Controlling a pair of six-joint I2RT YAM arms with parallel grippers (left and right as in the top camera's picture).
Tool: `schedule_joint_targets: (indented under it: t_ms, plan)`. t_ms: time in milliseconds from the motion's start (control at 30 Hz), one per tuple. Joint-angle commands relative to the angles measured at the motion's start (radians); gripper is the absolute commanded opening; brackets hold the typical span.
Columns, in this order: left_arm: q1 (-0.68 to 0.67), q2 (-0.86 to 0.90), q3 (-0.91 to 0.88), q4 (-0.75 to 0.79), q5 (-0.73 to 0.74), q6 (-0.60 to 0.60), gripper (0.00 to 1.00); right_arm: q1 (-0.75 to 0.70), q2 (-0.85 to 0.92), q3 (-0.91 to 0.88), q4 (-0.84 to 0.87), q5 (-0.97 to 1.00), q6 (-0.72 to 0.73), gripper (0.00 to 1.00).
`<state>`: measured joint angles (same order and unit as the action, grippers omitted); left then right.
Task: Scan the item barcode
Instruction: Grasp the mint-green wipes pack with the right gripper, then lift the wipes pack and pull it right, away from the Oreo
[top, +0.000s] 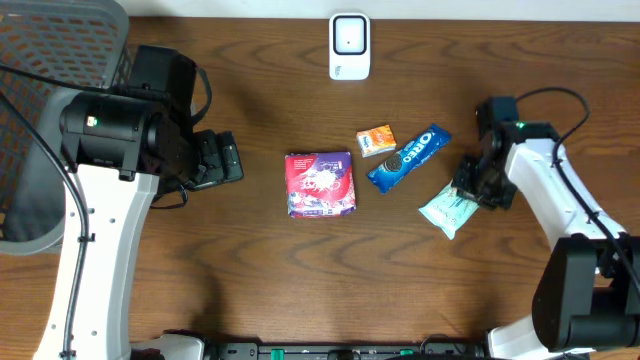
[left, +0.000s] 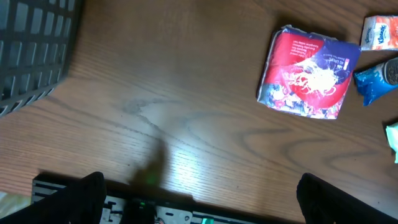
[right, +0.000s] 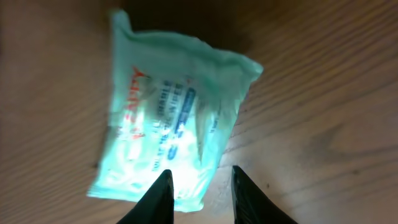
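A pale green tissue packet (top: 447, 210) (right: 168, 118) lies flat on the wooden table at the right. My right gripper (top: 478, 186) (right: 202, 186) hangs over its right edge, its two dark fingertips (right: 163, 193) a small gap apart, with the packet's corner showing between them. The white barcode scanner (top: 349, 45) stands at the back centre. My left gripper (top: 218, 160) (left: 202, 208) stands wide open over bare table at the left, nothing between its fingers (left: 81, 199).
A red snack pack (top: 320, 184) (left: 309, 73) lies mid-table, with a small orange packet (top: 376, 140) and a blue Oreo pack (top: 409, 158) to its right. A dark mesh basket (top: 60, 60) (left: 34, 50) sits at the far left.
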<state>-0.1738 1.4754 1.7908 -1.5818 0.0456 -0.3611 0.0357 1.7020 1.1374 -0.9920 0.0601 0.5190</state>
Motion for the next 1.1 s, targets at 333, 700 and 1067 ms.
schedule_joint_targets:
  t_ms: [333,700,1067]
  plan:
    - [0.002,0.008,0.0,-0.003,-0.013,0.013,0.98,0.002,0.002,-0.193,0.308,-0.096,-0.023,0.73]
    - [0.002,0.008,0.0,-0.003,-0.013,0.013,0.98,-0.073,0.002,0.148,0.048,-0.146,-0.106,0.99]
    - [0.002,0.008,0.0,-0.003,-0.013,0.013,0.98,-0.053,0.002,-0.109,0.171,-0.211,0.06,0.99]
